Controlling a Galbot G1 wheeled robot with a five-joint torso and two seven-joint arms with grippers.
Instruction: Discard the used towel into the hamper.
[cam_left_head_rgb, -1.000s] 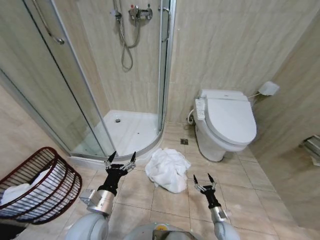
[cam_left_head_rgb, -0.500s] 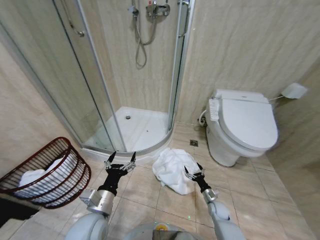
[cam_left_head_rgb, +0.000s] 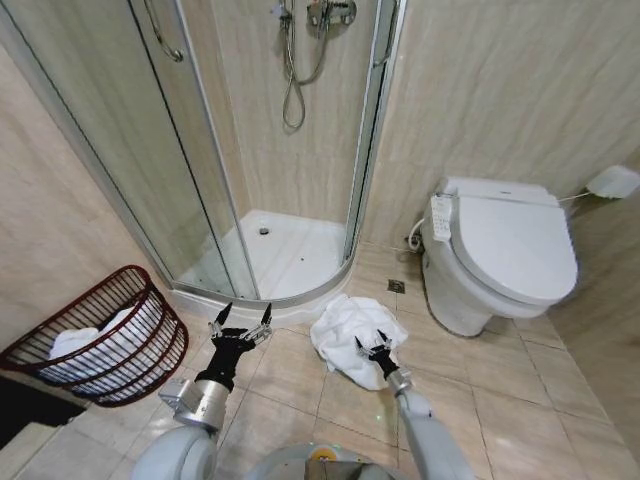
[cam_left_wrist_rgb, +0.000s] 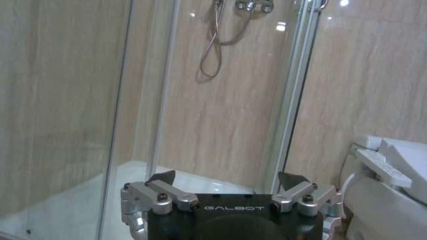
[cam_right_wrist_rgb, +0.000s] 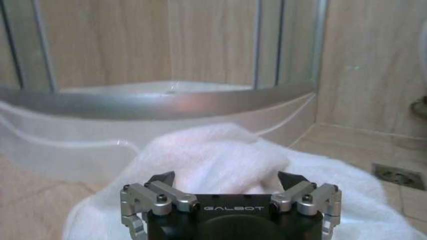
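The used towel (cam_left_head_rgb: 350, 328), white and crumpled, lies on the tiled floor in front of the shower step. My right gripper (cam_left_head_rgb: 372, 344) is open and low, at the towel's near edge. In the right wrist view the towel (cam_right_wrist_rgb: 213, 155) bulges just past that gripper (cam_right_wrist_rgb: 227, 179), with nothing between its fingers. My left gripper (cam_left_head_rgb: 240, 322) is open, raised over bare tiles to the left of the towel, and faces the shower (cam_left_wrist_rgb: 227, 179). The hamper (cam_left_head_rgb: 150, 345), a dark reddish-brown wire basket holding white cloth, stands at the far left by the wall.
A white toilet (cam_left_head_rgb: 505, 250) stands at the right, close to the towel. The curved glass shower enclosure (cam_left_head_rgb: 200, 180) and its raised tray (cam_left_head_rgb: 285, 250) lie straight ahead. A floor drain (cam_left_head_rgb: 396, 286) sits between the tray and the toilet.
My right gripper has moved forward and left, from bare tiles to the towel's near edge. The camera has shifted, sliding the whole scene rightward. The left gripper holds the same pose.
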